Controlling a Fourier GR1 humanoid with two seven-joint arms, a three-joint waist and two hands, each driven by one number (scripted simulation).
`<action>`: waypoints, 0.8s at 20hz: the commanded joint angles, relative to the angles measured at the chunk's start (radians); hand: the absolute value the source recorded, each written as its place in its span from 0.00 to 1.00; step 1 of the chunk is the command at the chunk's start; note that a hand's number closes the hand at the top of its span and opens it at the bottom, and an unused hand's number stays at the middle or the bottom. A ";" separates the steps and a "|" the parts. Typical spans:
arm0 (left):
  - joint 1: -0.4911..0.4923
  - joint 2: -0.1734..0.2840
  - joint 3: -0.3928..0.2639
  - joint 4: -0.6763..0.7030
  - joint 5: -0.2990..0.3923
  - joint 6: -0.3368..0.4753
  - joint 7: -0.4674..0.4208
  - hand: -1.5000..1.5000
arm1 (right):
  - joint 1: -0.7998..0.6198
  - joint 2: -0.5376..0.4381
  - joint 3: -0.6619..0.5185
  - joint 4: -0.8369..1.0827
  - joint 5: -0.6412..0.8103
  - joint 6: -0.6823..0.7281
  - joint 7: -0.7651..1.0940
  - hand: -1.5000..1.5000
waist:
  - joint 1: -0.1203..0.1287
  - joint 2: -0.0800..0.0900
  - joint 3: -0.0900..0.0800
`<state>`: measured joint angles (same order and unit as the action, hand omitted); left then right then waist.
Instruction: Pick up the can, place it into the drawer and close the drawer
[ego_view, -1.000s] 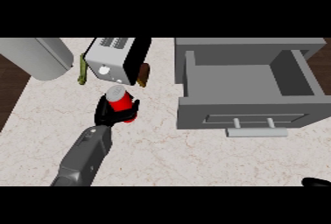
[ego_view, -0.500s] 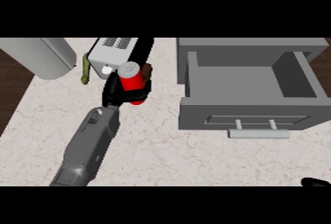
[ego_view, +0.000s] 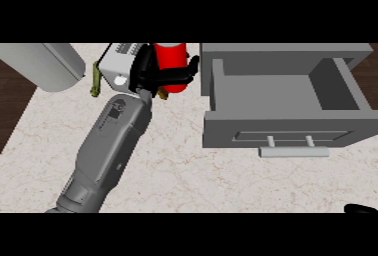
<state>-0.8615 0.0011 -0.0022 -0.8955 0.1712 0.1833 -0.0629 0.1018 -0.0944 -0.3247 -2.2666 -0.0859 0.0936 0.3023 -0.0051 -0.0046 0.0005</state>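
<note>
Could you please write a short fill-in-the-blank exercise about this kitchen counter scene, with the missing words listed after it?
1. The left hand has its fingers curled round the ____ can.
2. The grey drawer stands ____, and nothing shows inside it.
3. The can is held to the ____ of the drawer.
4. The drawer's handle is on its front panel, the side ____ to the robot.

Missing words: red; open; left; nearest
</note>
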 joint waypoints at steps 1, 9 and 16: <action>-0.106 0.004 0.005 -0.015 -0.018 0.045 0.103 1.00 | 0.040 -0.001 -0.018 -0.054 -0.040 0.018 0.028 0.00 | -0.008 0.003 0.000; -0.288 -0.001 -0.147 0.049 0.073 0.202 0.177 1.00 | -0.106 -0.043 -0.025 0.075 -0.022 -0.008 0.012 0.00 | -0.020 0.009 0.000; -0.472 -0.001 -0.219 0.127 0.120 0.309 0.291 1.00 | -0.104 -0.031 -0.001 0.010 0.008 -0.039 0.081 0.00 | -0.030 0.007 0.000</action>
<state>-1.2565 0.0001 -0.1467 -0.8007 0.2454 0.4089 0.1838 0.0378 -0.1001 -0.3043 -2.2471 -0.0598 0.0677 0.3352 -0.0269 0.0030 0.0007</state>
